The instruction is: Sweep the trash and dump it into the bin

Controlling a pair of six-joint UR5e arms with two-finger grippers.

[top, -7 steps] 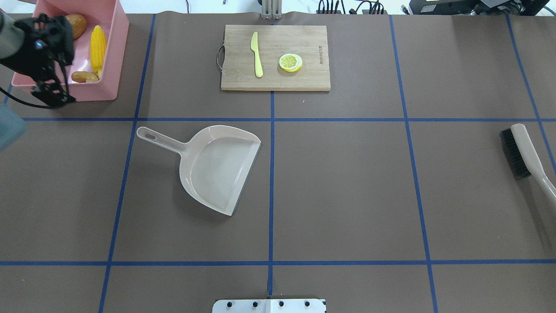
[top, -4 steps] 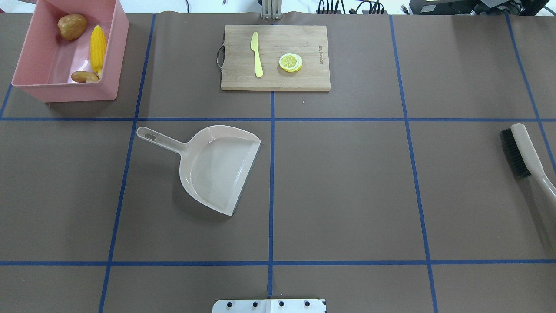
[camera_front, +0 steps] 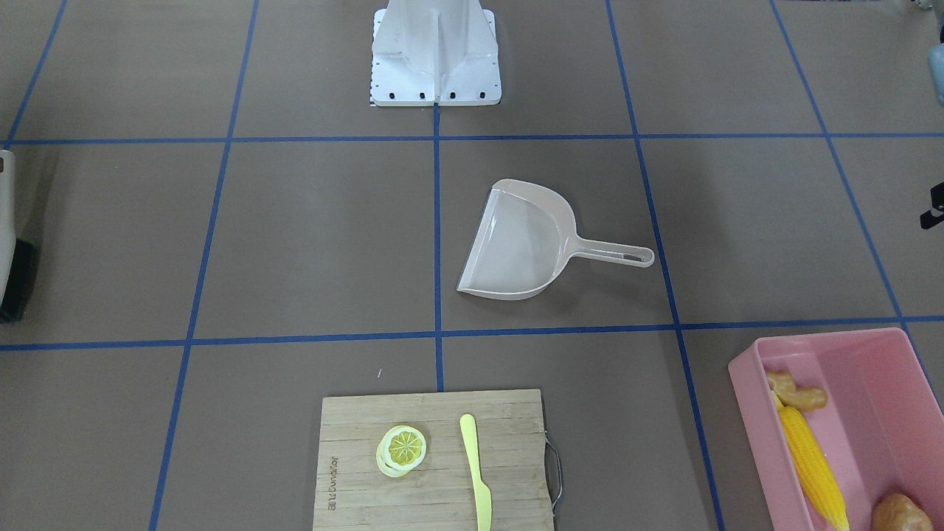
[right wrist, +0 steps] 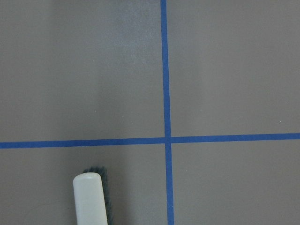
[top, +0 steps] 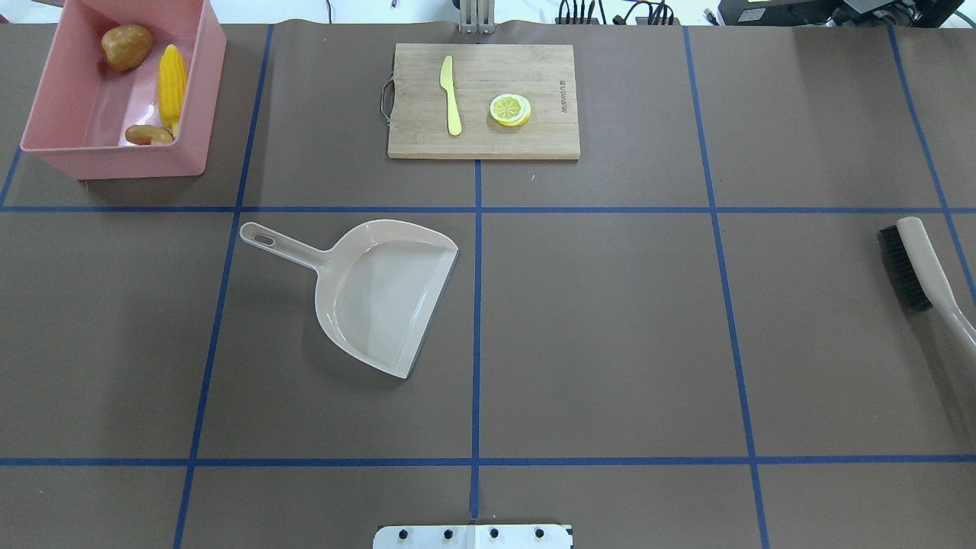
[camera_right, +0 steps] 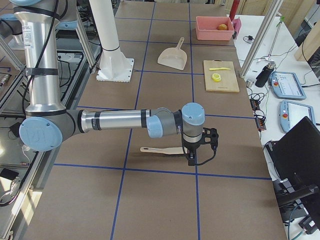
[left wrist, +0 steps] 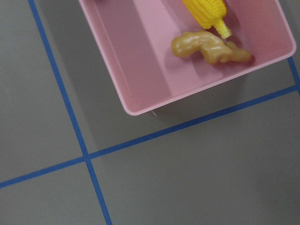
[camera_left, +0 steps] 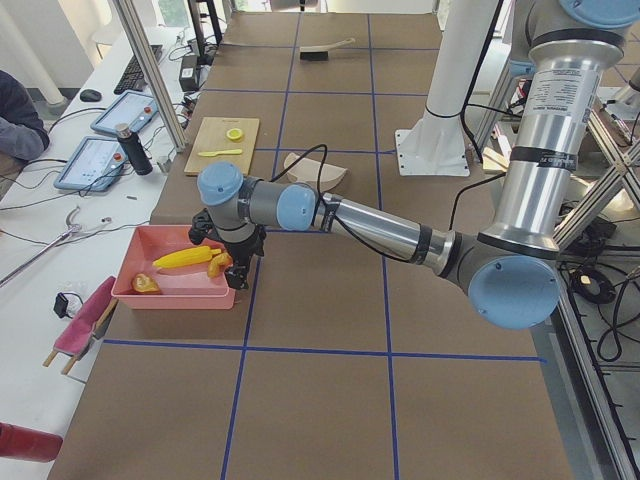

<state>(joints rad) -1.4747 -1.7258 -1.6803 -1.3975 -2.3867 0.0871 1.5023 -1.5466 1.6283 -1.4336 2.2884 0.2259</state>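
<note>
Print is running along one short edge of the board [top: 534,69], dark and too small to read; no other writing is showing on the table. On the board a knife [top: 451,95] and a lemon slice [top: 509,109] are lying apart. The left gripper [camera_left: 237,270] is hanging by a corner of the bin [top: 130,162], and the right gripper [camera_right: 192,159] is hanging just beside one end of the brush [top: 919,263]. Each is standing wide open, well above the table, and is not touching anything. The bin is sitting well to the robot's left of the board, and inside it the corn [top: 171,88], potato [top: 126,46] and ginger [top: 149,135] are lying. The dustpan [top: 381,293] is lying nearer the robot than the board, and the brush far to the board's right. Blue tape is marking squares on the brown table [top: 610,320]. Desks with tablets and cables are standing beyond the board.
</note>
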